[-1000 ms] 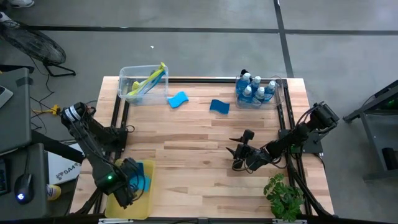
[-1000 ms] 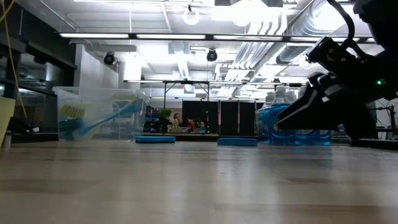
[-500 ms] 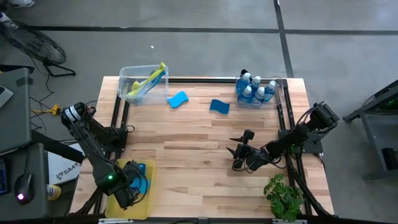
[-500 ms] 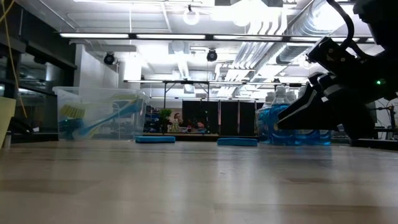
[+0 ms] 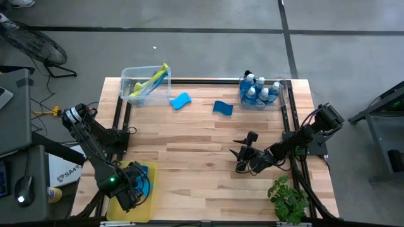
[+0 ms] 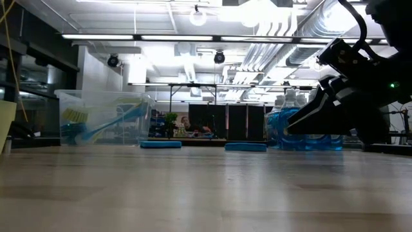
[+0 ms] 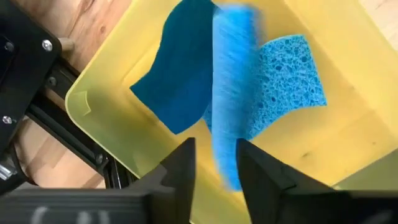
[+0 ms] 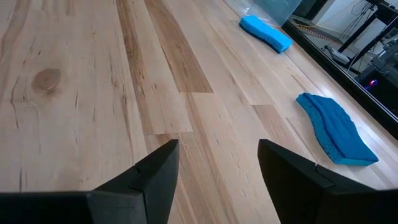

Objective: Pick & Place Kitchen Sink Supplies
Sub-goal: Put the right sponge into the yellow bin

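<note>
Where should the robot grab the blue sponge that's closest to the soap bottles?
That sponge lies flat on the table with open wood around it, so come straight down and pinch across its narrow middle. The right gripper, open, is nearest.

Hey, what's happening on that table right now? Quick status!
Left gripper over yellow plastic tray, letting go of a blue sponge. Right gripper open, idle mid-table. Nothing in the way.

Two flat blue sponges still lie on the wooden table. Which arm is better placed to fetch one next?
Probably the right. The right gripper hangs open and empty mid-table, facing both flat blue sponges. The left gripper is over the yellow tray, letting go of a blue sponge.
</note>
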